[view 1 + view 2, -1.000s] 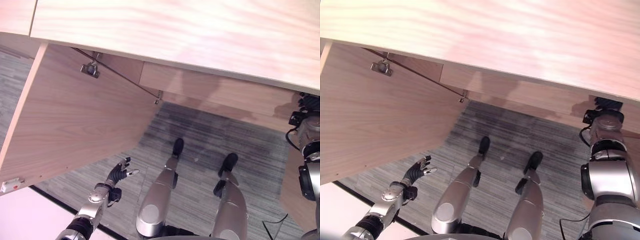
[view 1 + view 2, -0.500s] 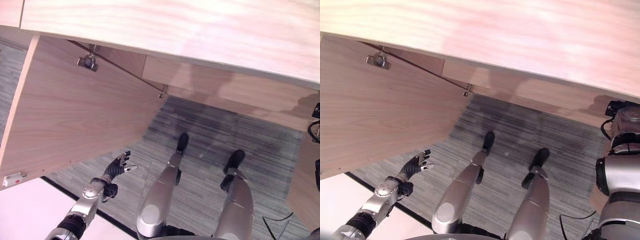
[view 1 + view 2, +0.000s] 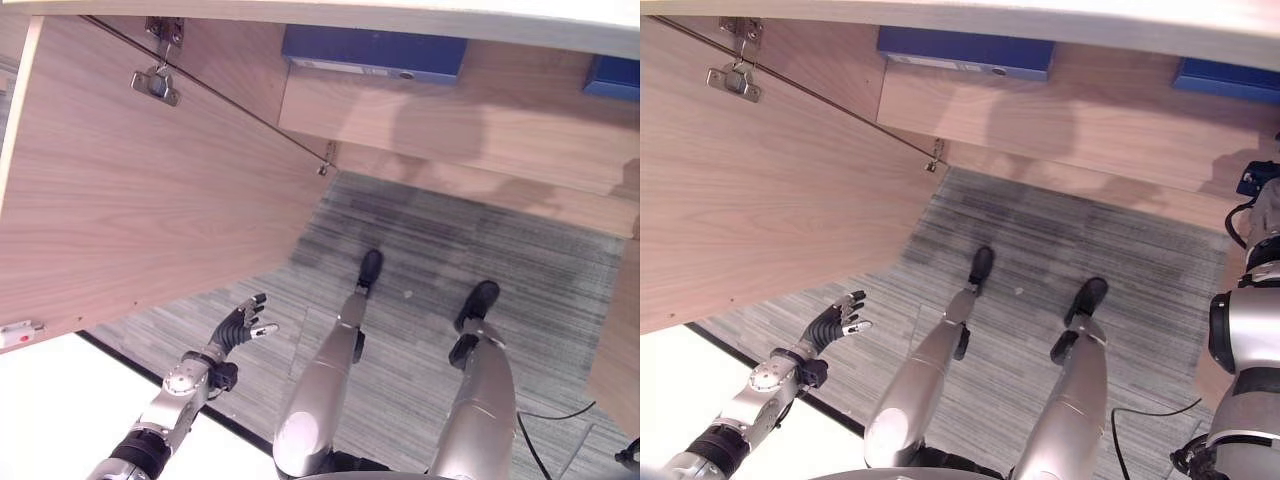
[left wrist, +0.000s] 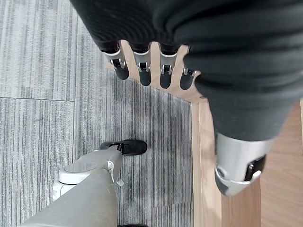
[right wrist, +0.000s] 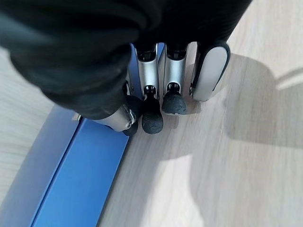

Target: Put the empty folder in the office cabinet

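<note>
My right hand [image 5: 161,85] had its fingers curled on the blue folder [image 5: 75,175]; my left hand [image 3: 238,326] hung open by the cabinet door [image 3: 150,190].

Showing pale wood grain on cabinet door [image 3: 150,200] and cabinet shelf [image 3: 450,130]. Sitting deep blue against it: folder [image 3: 375,52], light strip along its lower edge; second blue folder [image 3: 610,75] at far right. Running grey with darker streaks, striped: carpet [image 3: 430,250]. Going plain white beyond a black edge line: floor panel [image 3: 50,410]. Shining silver: hinge [image 3: 157,80]. Wearing black ribbed cover, silver fingers, dark tips: left hand [image 3: 240,325], right hand [image 5: 156,90].
</note>
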You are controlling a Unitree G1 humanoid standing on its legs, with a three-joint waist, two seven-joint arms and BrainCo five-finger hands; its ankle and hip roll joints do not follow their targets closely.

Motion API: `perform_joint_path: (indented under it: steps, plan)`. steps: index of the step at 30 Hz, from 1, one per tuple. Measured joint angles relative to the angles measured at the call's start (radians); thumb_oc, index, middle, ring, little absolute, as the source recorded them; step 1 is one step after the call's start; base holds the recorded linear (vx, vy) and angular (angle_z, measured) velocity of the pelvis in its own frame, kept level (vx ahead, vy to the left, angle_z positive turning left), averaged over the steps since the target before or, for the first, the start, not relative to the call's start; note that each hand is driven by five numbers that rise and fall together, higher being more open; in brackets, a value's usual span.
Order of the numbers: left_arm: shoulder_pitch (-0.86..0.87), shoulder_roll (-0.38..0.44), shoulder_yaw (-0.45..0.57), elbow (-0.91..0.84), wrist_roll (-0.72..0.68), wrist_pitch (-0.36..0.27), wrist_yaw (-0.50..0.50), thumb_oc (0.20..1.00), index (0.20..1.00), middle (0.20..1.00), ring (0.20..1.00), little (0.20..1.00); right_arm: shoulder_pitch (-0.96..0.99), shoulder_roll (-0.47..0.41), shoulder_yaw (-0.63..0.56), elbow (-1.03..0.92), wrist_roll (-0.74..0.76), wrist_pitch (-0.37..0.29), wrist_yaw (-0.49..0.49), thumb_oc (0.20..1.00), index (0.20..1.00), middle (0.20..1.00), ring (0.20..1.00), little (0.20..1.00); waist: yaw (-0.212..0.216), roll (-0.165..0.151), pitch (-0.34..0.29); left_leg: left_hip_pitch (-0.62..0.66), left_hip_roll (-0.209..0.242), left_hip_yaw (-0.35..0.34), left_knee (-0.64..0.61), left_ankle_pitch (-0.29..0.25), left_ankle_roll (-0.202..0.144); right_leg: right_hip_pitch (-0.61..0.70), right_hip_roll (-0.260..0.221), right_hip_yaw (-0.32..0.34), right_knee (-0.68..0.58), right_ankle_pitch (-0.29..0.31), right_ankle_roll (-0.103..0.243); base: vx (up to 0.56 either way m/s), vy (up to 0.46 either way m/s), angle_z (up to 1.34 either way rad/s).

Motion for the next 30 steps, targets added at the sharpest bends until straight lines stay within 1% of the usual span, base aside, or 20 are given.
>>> perform_joint_path:
  steps: [4, 8, 11, 12, 16, 21, 24, 25, 26, 27, 28, 29, 30]
  plan:
    - [0.012, 0.000, 0.001, 0.003, -0.013, 0.000, 0.000, 1.000, 1.000, 1.000, 1.000, 1.000, -0.029, -0.003, 0.024, 0.011, 0.000, 0.018, -0.002, 0.200, 0.200, 0.200, 0.200, 0.200, 0.000, 0.012, -0.008, -0.003, 0.000, -0.006, -0.002, 0.000, 0.000, -0.001, 0.004, 0.001, -0.009, 0.001, 0.002, 0.01, -0.009, -0.02]
    - [0.013, 0.000, 0.003, 0.004, -0.014, 0.000, 0.000, 1.000, 1.000, 1.000, 1.000, 1.000, -0.079, -0.007, 0.074, 0.058, 0.001, 0.044, 0.000, 0.200, 0.200, 0.200, 0.200, 0.200, -0.006, 0.013, -0.009, -0.006, 0.000, -0.008, -0.003, 0.002, -0.002, -0.001, 0.005, 0.001, -0.014, 0.002, 0.002, 0.00, -0.004, -0.01]
    - [0.015, 0.000, 0.003, 0.004, -0.014, 0.000, 0.000, 1.000, 1.000, 1.000, 1.000, 1.000, -0.084, -0.013, 0.085, 0.066, 0.001, 0.046, -0.002, 0.200, 0.200, 0.200, 0.200, 0.200, -0.012, 0.013, -0.009, -0.010, -0.001, -0.007, 0.002, 0.009, -0.005, -0.001, 0.005, 0.001, -0.014, 0.002, 0.003, 0.00, 0.000, 0.00]
    - [0.015, 0.001, 0.003, 0.003, -0.014, 0.000, 0.000, 1.000, 1.000, 1.000, 1.000, 1.000, -0.087, -0.020, 0.121, 0.066, 0.001, 0.058, -0.001, 0.200, 0.200, 0.200, 0.200, 0.200, -0.016, 0.013, -0.009, -0.010, -0.001, -0.007, 0.004, 0.021, -0.009, -0.001, 0.005, 0.001, -0.012, 0.002, 0.003, 0.00, 0.000, 0.00]
    - [0.015, 0.001, 0.005, 0.004, -0.015, 0.000, 0.000, 1.000, 1.000, 1.000, 1.000, 1.000, -0.087, -0.036, 0.120, 0.072, 0.001, 0.065, -0.001, 0.200, 0.200, 0.200, 0.200, 0.200, -0.021, 0.013, -0.009, -0.010, -0.001, -0.003, 0.005, 0.039, -0.005, -0.001, 0.004, 0.002, -0.012, 0.003, 0.003, 0.00, 0.000, 0.00]
    - [0.015, 0.003, 0.007, 0.016, -0.015, 0.000, 0.000, 1.000, 1.000, 1.000, 1.000, 1.000, -0.086, -0.037, 0.119, 0.072, 0.003, 0.067, 0.002, 0.200, 0.200, 0.200, 0.200, 0.200, -0.030, 0.013, -0.009, -0.007, -0.003, 0.000, 0.005, 0.047, -0.002, 0.005, 0.005, 0.003, -0.013, 0.008, -0.001, 0.00, 0.000, 0.00]
    - [0.015, 0.003, 0.008, 0.026, -0.015, 0.000, -0.001, 1.000, 1.000, 1.000, 1.000, 1.000, -0.073, -0.032, 0.108, 0.062, 0.043, 0.068, 0.004, 0.200, 0.200, 0.200, 0.200, 0.200, -0.031, 0.013, -0.009, -0.001, -0.002, 0.001, 0.005, 0.048, -0.002, 0.012, 0.007, 0.004, -0.014, 0.009, -0.002, 0.00, 0.000, 0.00]
    - [0.015, -0.004, 0.016, 0.034, -0.014, 0.000, 0.000, 1.000, 1.000, 1.000, 1.000, 1.000, -0.023, -0.030, 0.085, 0.009, 0.053, 0.062, -0.011, 0.200, 0.200, 0.200, 0.200, 0.200, -0.032, 0.013, -0.009, 0.004, -0.001, 0.000, 0.008, 0.047, -0.002, 0.021, 0.013, 0.004, -0.018, 0.011, -0.001, 0.00, 0.000, 0.00]
    - [0.015, -0.020, 0.029, 0.058, -0.014, 0.002, 0.001, 1.000, 1.000, 1.000, 1.000, 1.000, 0.084, 0.003, -0.013, -0.115, 0.080, 0.034, -0.023, 0.200, 0.200, 0.200, 0.200, 0.200, -0.043, 0.012, -0.008, 0.023, 0.005, 0.000, 0.007, 0.047, -0.001, 0.049, 0.023, -0.001, -0.040, 0.014, -0.005, 0.00, -0.047, -0.03]
    - [0.016, -0.025, 0.035, 0.067, -0.014, 0.005, 0.000, 1.000, 1.000, 1.000, 1.000, 1.000, 0.140, 0.022, -0.061, -0.195, 0.081, 0.019, -0.028, 0.200, 0.200, 0.200, 0.200, 0.200, -0.045, 0.012, -0.008, 0.034, 0.009, 0.000, 0.005, 0.046, 0.000, 0.064, 0.027, -0.002, -0.052, 0.018, -0.005, 0.00, -0.062, -0.12]
    - [0.016, -0.027, 0.043, 0.072, -0.013, 0.006, 0.000, 1.000, 1.000, 1.000, 1.000, 1.000, 0.170, 0.043, -0.096, -0.233, 0.081, 0.003, -0.027, 0.200, 0.200, 0.200, 0.200, 0.200, -0.044, 0.011, -0.008, 0.048, 0.014, 0.002, -0.002, 0.046, 0.000, 0.079, 0.033, 0.000, -0.065, 0.025, -0.001, 0.00, -0.051, -0.13]
    - [0.016, -0.049, 0.078, 0.077, -0.011, 0.004, 0.002, 1.000, 1.000, 1.000, 1.000, 1.000, 0.271, 0.078, -0.176, -0.360, 0.084, -0.017, -0.043, 0.200, 0.200, 0.200, 0.200, 0.200, -0.049, 0.012, -0.008, 0.060, 0.020, 0.002, -0.001, 0.042, -0.002, 0.102, 0.041, -0.005, -0.078, 0.031, -0.001, 0.00, -0.026, -0.07]
    - [0.013, -0.075, 0.112, 0.094, -0.011, 0.002, 0.008, 1.000, 1.000, 1.000, 1.000, 1.000, 0.368, 0.125, -0.246, -0.486, 0.085, -0.057, -0.049, 0.200, 0.200, 0.200, 0.200, 0.200, -0.051, 0.011, -0.008, 0.078, 0.027, 0.000, -0.003, 0.041, -0.003, 0.133, 0.047, -0.016, -0.097, 0.034, -0.004, 0.00, 0.000, 0.00]
